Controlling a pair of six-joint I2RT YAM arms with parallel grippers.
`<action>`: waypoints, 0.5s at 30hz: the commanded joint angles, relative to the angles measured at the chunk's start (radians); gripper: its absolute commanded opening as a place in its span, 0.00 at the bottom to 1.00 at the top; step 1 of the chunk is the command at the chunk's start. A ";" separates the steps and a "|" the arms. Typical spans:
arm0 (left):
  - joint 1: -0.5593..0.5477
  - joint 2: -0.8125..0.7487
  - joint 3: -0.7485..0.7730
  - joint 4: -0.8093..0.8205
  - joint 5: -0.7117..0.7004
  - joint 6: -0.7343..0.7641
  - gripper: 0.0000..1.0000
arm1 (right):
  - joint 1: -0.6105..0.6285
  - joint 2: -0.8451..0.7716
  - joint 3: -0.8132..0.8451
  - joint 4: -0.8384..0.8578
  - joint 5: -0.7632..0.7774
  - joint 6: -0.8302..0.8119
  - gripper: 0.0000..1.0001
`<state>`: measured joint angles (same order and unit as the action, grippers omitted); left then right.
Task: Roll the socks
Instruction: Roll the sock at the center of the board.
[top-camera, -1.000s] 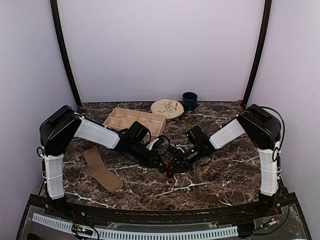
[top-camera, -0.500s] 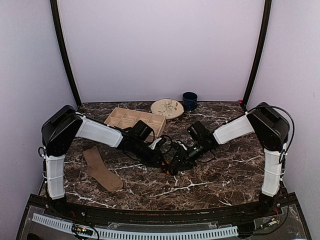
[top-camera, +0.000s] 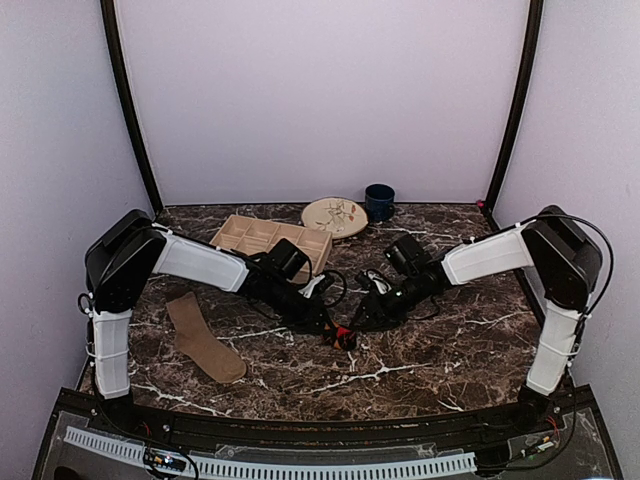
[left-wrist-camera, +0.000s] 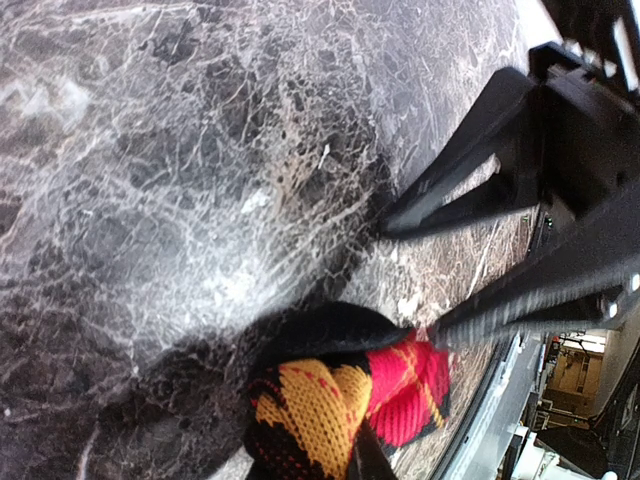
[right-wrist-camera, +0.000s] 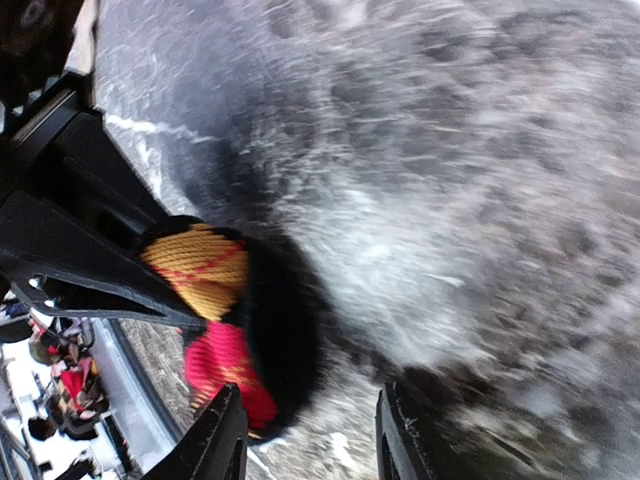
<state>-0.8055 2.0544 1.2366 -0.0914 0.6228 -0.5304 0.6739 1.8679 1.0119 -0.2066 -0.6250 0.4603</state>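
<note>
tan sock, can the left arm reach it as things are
Probably not yet: the left pincer is shut on the argyle sock. Nothing covers the tan sock itself.

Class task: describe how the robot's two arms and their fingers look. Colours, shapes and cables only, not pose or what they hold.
Left arm and right arm match: bulky black shoulder housings, smooth white link covers, black wrists. Thin black cables loop at the wrists and over the right shoulder. The fingers are slim, black, tapering, with triangular cut-outs.
</note>
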 joint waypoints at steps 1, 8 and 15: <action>-0.006 0.040 -0.011 -0.135 -0.054 0.024 0.00 | -0.019 -0.047 -0.028 -0.031 0.110 -0.018 0.43; -0.004 0.061 0.010 -0.177 -0.050 0.035 0.00 | -0.015 -0.105 -0.028 -0.035 0.152 -0.058 0.46; 0.005 0.072 0.035 -0.206 -0.036 0.038 0.00 | 0.109 -0.264 -0.065 -0.073 0.531 -0.210 0.46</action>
<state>-0.8040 2.0716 1.2781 -0.1555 0.6285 -0.5095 0.7055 1.6978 0.9810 -0.2722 -0.3401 0.3538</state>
